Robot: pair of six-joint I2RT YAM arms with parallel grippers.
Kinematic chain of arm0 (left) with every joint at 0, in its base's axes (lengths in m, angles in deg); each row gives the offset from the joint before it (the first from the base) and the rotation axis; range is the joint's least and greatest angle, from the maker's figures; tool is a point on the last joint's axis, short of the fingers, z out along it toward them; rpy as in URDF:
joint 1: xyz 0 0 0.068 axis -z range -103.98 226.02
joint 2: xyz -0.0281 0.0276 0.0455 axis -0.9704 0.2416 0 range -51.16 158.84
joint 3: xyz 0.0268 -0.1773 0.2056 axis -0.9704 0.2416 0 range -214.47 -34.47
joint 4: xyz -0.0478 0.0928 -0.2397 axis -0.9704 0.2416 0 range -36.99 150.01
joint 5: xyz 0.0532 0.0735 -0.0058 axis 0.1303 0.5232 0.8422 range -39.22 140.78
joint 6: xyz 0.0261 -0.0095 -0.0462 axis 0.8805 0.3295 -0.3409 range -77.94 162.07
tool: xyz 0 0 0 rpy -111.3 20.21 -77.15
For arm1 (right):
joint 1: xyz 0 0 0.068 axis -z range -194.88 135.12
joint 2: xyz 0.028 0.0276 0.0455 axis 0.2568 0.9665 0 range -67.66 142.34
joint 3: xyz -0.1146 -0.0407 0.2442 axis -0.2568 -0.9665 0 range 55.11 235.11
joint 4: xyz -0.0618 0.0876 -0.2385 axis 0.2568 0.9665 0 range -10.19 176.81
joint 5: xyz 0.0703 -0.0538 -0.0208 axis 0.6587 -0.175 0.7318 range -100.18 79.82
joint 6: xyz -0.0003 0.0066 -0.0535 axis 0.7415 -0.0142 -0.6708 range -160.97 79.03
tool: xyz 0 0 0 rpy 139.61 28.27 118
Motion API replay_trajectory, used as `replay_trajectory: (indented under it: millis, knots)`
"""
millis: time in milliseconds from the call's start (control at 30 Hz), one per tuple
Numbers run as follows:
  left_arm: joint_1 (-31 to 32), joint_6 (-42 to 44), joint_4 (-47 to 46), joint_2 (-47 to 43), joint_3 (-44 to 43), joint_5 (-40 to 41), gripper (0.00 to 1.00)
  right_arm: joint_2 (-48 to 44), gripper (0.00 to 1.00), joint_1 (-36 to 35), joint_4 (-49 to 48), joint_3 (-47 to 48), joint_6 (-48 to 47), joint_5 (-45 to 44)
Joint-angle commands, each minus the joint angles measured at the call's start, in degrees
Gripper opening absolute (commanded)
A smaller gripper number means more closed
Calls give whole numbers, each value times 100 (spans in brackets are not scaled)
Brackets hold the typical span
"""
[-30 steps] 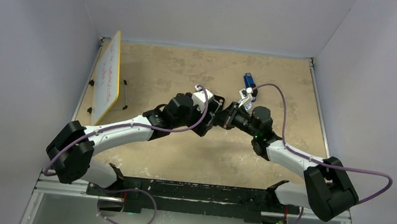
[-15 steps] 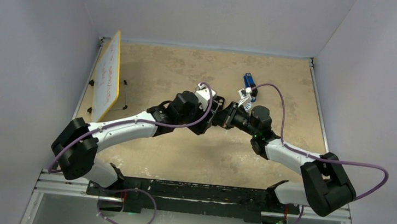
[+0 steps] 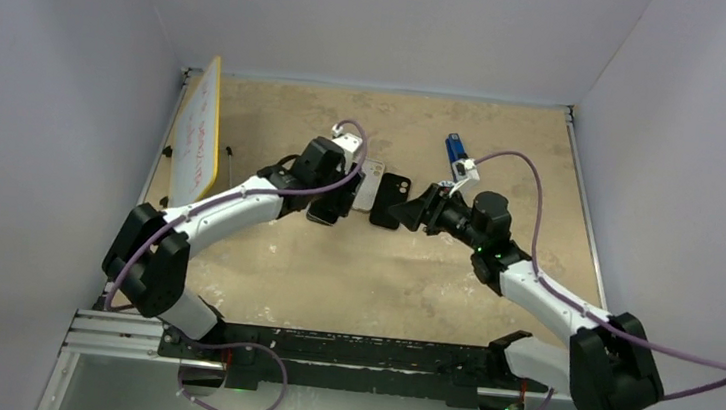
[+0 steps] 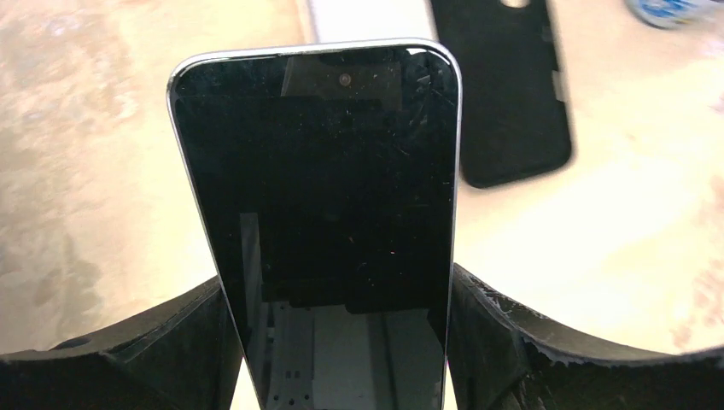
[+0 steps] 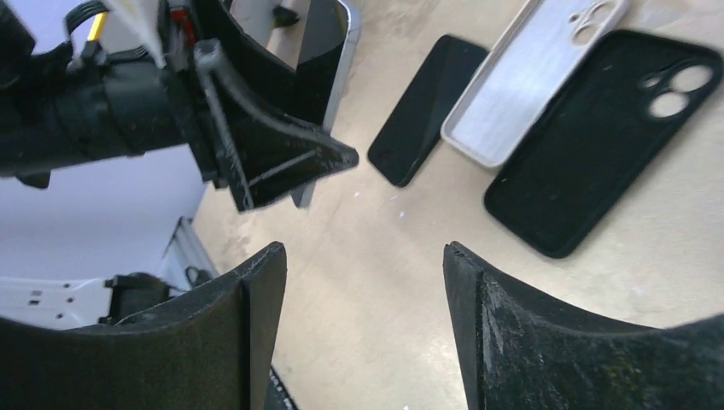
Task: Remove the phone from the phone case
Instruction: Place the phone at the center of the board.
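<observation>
The phone [image 4: 324, 188], with a black screen and a silver rim, stands upright between the fingers of my left gripper [image 4: 337, 282], which is shut on its lower sides. It shows bare, out of any case, also in the right wrist view [image 5: 331, 60]. The black phone case [image 3: 392, 200] lies flat on the table, camera holes visible [image 5: 598, 145], just past the phone [image 4: 512, 94]. My right gripper [image 5: 363, 252] stands open above bare table with nothing between its fingers, right of the case [image 3: 419, 212]. The left gripper [image 3: 337, 203] is left of the case.
A white phone case [image 5: 529, 81] lies beside the black one [image 3: 369, 184], and a second dark phone [image 5: 424, 109] lies flat next to it. A small whiteboard [image 3: 197, 139] stands at the left edge. A blue object [image 3: 455, 146] sits at the back. Walls enclose three sides.
My right gripper has opened and let go of the phone. The left arm has drawn the phone away to the left. The two grippers have parted.
</observation>
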Motion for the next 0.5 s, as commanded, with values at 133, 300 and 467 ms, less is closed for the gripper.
replay_trajectory:
  millis: [133, 300, 467]
  knots:
    - [-785, 343, 959, 963, -1138, 445, 12, -908, 74, 27, 621, -365, -810, -2032]
    - [-1051, 477, 1061, 1484, -1507, 681, 12, -1114, 80, 27, -68, -927, -726, -2610]
    - [-1183, 648, 1148, 1733, -1566, 1184, 14, -1167, 79, 27, -608, -1409, -633, -3292]
